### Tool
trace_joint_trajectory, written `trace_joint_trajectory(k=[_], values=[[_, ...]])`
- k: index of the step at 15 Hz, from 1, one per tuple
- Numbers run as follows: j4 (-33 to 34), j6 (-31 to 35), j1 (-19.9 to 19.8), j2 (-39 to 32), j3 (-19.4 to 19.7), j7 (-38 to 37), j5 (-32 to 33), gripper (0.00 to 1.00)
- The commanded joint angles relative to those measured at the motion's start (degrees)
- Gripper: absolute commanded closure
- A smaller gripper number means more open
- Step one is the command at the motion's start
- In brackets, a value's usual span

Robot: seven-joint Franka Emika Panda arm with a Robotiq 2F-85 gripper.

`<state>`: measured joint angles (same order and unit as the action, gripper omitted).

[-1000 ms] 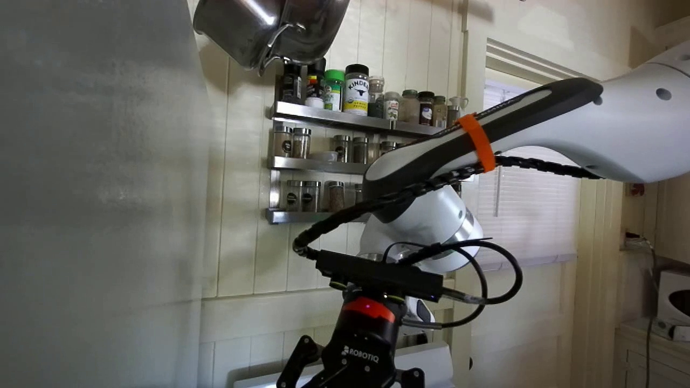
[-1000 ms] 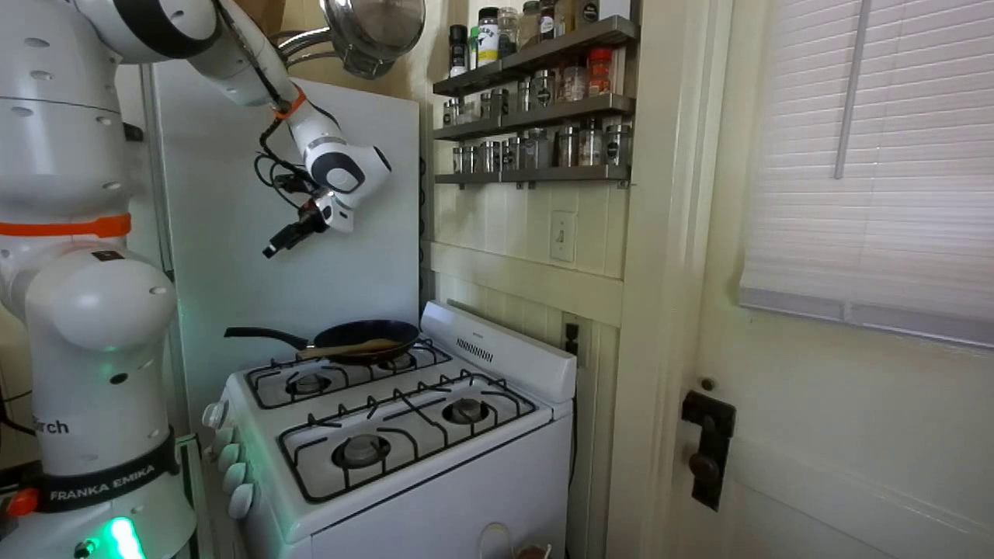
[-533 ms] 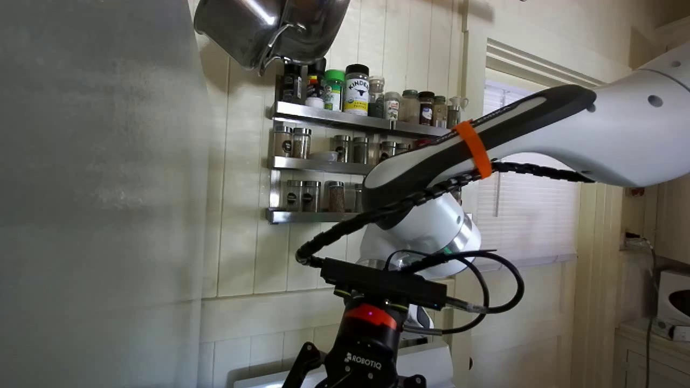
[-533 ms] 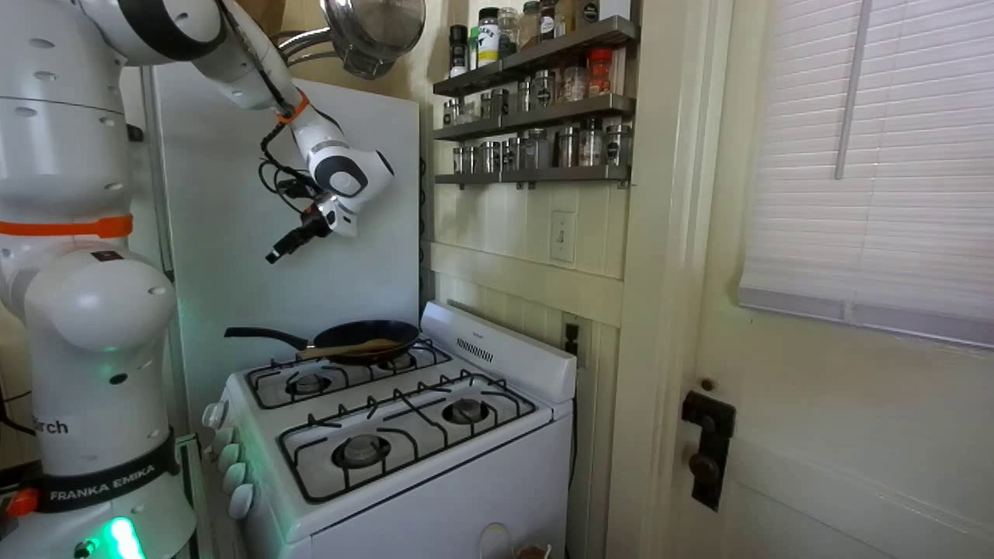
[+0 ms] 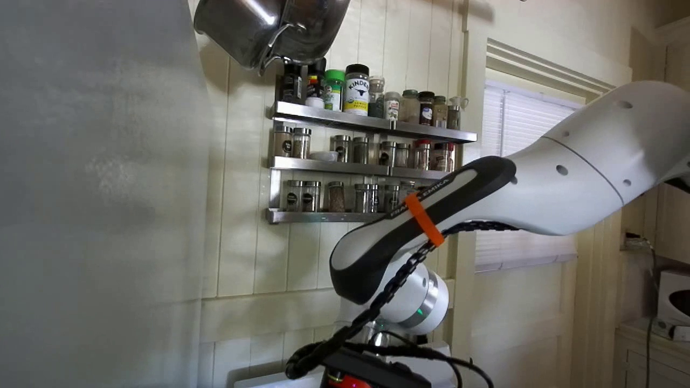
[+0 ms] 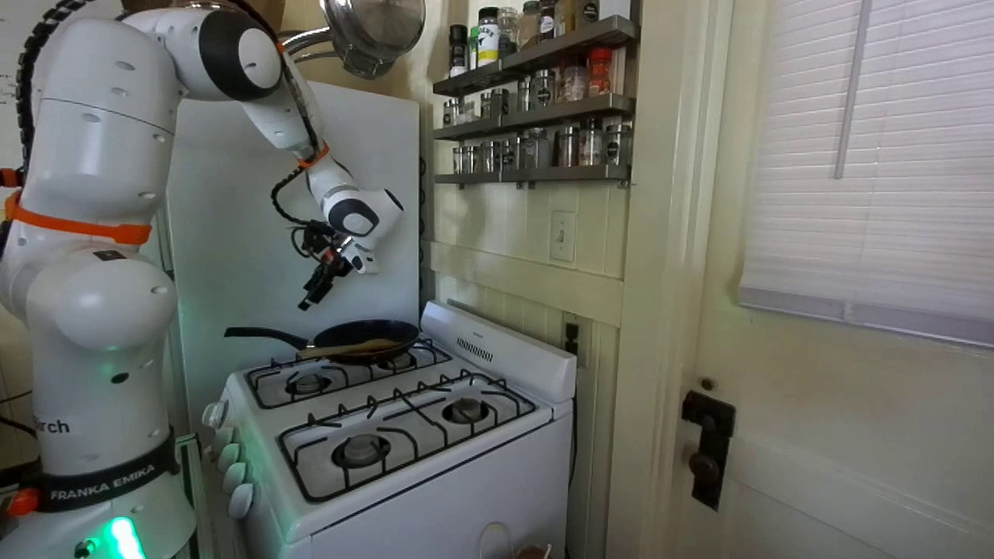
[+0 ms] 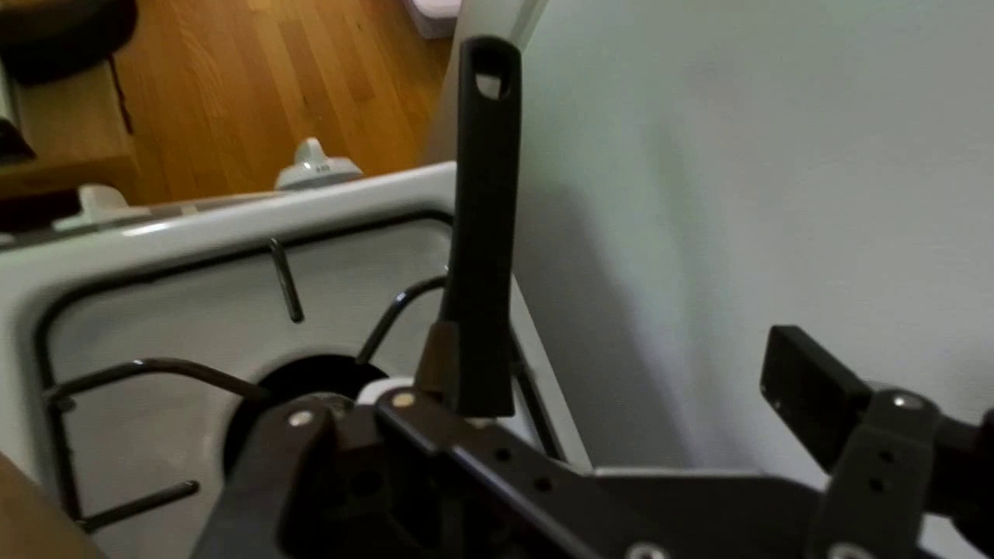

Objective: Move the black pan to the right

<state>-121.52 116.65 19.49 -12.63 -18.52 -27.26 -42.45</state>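
The black pan (image 6: 369, 332) sits on the stove's back grate beside the refrigerator in an exterior view, its handle (image 6: 268, 334) pointing toward the arm's base side. A wooden utensil (image 6: 349, 349) lies across it. My gripper (image 6: 304, 305) is above the handle, apart from it. In the wrist view my gripper (image 7: 621, 380) is open with nothing held. The black handle (image 7: 488, 194) shows there just inside the left finger; the right finger is far from it. The pan's body is hidden in the wrist view. In an exterior view only the wrist's red band (image 5: 347, 381) shows; the fingers are below the frame.
The white stove (image 6: 435, 489) has black grates (image 6: 404, 427) and front knobs (image 6: 241, 501). The refrigerator side (image 6: 233, 287) stands close beside the pan; it also fills the right of the wrist view (image 7: 738, 194). Metal pots (image 6: 380, 31) hang above. Spice shelves (image 6: 536, 116) are on the wall.
My arm has come down, and the gripper has moved lower and toward the pan, now closer above its handle. It has dropped out of an exterior view's bottom. The pan has not moved.
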Motion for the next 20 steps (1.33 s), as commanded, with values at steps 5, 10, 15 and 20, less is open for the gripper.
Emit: trace_joint_trajectory(k=[5,10,15,20], values=[[1.46,0.84,1.44,-3.67,0.34,0.73,0.25,0.00],[1.13,1.25,2.31,-5.62,0.13,-4.23,-2.19,0.00],[1.42,0.05,3.98,-6.15,-0.30,-11.87,-4.43,0.00],[-0.29,-3.50,5.35,-4.73,-0.37,-21.99,-3.36,0.00]])
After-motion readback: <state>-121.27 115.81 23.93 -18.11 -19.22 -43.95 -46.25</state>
